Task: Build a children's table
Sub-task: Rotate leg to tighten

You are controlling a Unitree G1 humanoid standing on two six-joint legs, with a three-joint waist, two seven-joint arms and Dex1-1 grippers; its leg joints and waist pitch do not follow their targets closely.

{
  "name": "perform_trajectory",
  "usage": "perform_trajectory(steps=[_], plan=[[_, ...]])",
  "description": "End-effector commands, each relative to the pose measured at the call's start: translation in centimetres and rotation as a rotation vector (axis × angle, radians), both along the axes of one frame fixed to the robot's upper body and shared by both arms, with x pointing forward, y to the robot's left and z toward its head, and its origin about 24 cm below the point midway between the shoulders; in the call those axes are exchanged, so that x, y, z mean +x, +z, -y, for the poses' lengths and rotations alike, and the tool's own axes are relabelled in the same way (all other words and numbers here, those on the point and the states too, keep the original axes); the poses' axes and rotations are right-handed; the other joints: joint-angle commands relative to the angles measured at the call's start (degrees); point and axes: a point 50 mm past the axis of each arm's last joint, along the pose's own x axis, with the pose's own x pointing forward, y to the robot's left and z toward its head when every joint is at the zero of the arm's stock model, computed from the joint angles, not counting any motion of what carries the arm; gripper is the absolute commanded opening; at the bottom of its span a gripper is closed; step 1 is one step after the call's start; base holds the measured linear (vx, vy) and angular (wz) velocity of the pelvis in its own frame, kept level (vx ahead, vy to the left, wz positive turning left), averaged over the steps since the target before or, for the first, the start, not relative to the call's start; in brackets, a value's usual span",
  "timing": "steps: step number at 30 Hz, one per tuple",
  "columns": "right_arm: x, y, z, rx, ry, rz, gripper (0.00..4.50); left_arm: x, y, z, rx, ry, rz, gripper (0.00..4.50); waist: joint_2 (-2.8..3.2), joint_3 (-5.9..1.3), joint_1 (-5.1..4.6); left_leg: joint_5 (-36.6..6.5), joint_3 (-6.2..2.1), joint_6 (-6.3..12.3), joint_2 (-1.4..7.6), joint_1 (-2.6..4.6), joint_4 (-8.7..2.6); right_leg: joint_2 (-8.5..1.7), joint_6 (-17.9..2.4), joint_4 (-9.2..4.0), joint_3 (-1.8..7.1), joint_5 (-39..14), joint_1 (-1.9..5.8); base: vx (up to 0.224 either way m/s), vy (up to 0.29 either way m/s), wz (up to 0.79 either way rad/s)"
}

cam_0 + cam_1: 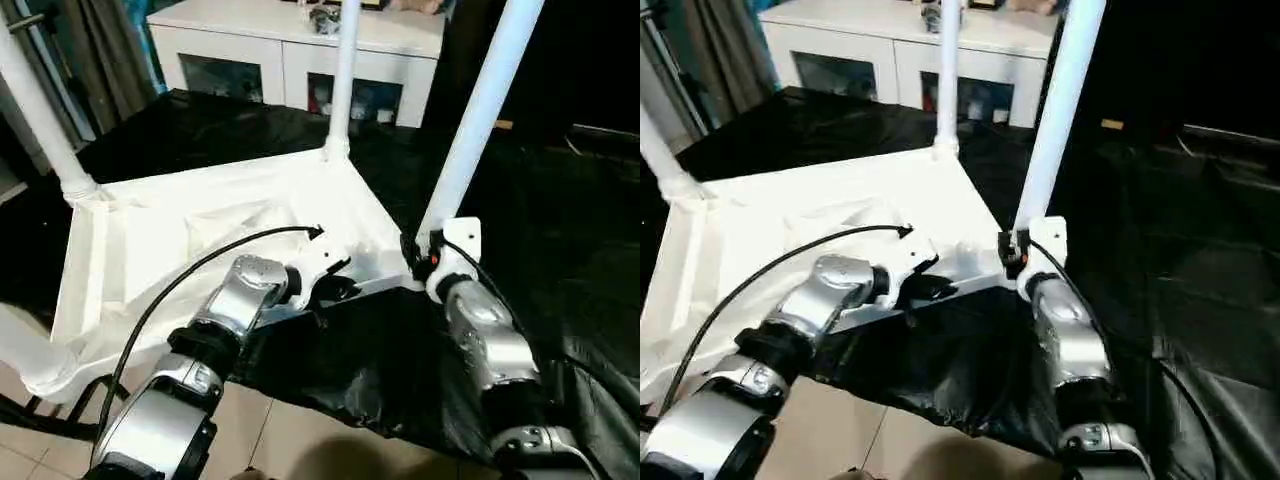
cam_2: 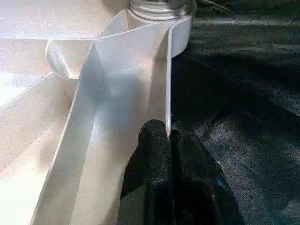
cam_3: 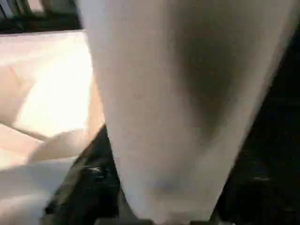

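Here the tabletop (image 1: 200, 250) lies underside-up on black sheeting (image 1: 540, 240). The left gripper (image 2: 168, 136) has its fingers pressed together, pinching the tabletop's thin rim wall between them. The right gripper (image 1: 425, 255) stands about the base of the near leg (image 1: 480, 120); its fingers are apart, the leg between them, though whether they bear on it is hard to make out. Judged step: seating this leg in its corner socket. The next move calls for a straight downward push while the rim is steadied. Leg tops are cut off.
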Motion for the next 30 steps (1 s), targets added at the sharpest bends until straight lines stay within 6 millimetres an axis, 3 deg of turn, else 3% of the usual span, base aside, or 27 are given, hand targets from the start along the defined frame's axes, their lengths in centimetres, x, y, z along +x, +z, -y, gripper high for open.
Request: perform_trajectory(steps=[1,3,6,7,8,13,14,17,23,30], plan=[[-0.7,-1.0,-3.4,0.056,0.155,-0.049,2.75,0.4,1.5,1.7,-0.042,-0.028,0.077,0.0,-0.07,-2.83,-0.34,-21.1,-3.14,-2.73,4.68,0.97,-5.44,-5.38,-9.8,-4.96,3.73,-16.9,0.74,0.0,0.0,0.0],[-0.7,-0.9,-2.9,0.062,0.186,-0.036,3.14,0.3,1.5,1.1,-0.047,-0.049,0.078,0.0,-0.16,-2.91,-0.26,-19.5,-2.85,-1.68,4.6,0.89,-5.2,-5.28,-10.4,-4.87,3.74,-15.1,0.74,0.0,0.0,0.0],[-1.0,-0.3,-1.6,0.069,0.307,-0.009,3.26,-0.2,1.6,-0.1,-0.068,-0.128,0.076,0.0,-0.21,-2.97,-0.19,-17.4,-2.77,-0.02,4.65,0.48,-5.01,-5.44,-10.9,-4.72,3.74,-14.3,1.13,0.0,0.0,0.0],[-1.1,-0.2,-1.2,0.06,0.337,-0.006,3.26,-0.3,1.6,-0.4,-0.069,-0.137,0.07,0.0,-0.24,-3.07,-0.17,-15.8,-2.71,0.52,4.72,0.27,-4.89,-5.35,-11.4,-4.45,3.67,-12.3,1.3,0.0,0.0,0.0],[-1.2,-0.2,-0.8,0.046,0.373,-0.01,3.63,-0.4,1.5,-0.8,-0.065,-0.153,0.068,0.0,-0.3,-3.28,-0.16,-13.4,-2.65,1.25,4.66,0.08,-4.67,-5.18,-12.2,-3.94,3.58,-9.2,1.49,0.0,0.0,0.0],[-1.8,0.0,1.3,-0.056,0.571,-0.054,3.67,-0.9,1.5,-2.5,-0.055,-0.248,0.033,0.0,-0.15,-3.88,0.34,-6.6,-2.1,4.7,4.62,0.01,-3.62,-4.71,-15.5,-2.48,3.24,1.8,1.67,0.0,0.0,0.0],[-1.8,0.0,1.6,-0.064,0.592,-0.059,3.67,-1.0,1.5,-2.6,-0.055,-0.254,0.029,0.0,0.07,-3.92,0.48,-5.6,-1.99,5.55,4.75,-0.02,-3.45,-4.58,-16.3,-2.12,3.17,4.0,1.33,0.0,0.0,0.0],[-2.4,0.5,2.7,-0.087,0.741,-0.08,3.49,-1.1,1.8,-3.5,-0.055,-0.304,0.007,0.0,-0.16,-3.91,0.64,-6.1,-1.92,6.63,4.73,-0.31,-3.13,-4.74,-17.1,-1.97,3.0,4.4,1.42,0.0,0.0,0.0],[-3.2,1.3,3.6,-0.083,0.909,-0.104,3.02,-1.3,2.0,-4.7,-0.032,-0.355,-0.019,0.0,-0.11,-3.48,1.22,-10.5,-2.0,4.34,5.09,-0.05,-3.54,-4.99,-15.9,-2.87,3.18,-4.8,1.08,0.0,0.0,0.0],[-3.8,2.0,3.7,-0.043,1.062,-0.129,2.75,-1.5,2.2,-5.7,-0.021,-0.407,-0.056,0.0,-0.14,-3.45,1.85,-10.9,-2.03,3.43,5.14,0.04,-3.54,-4.98,-15.8,-2.8,3.21,-6.0,0.92,0.0,0.0,0.0]])
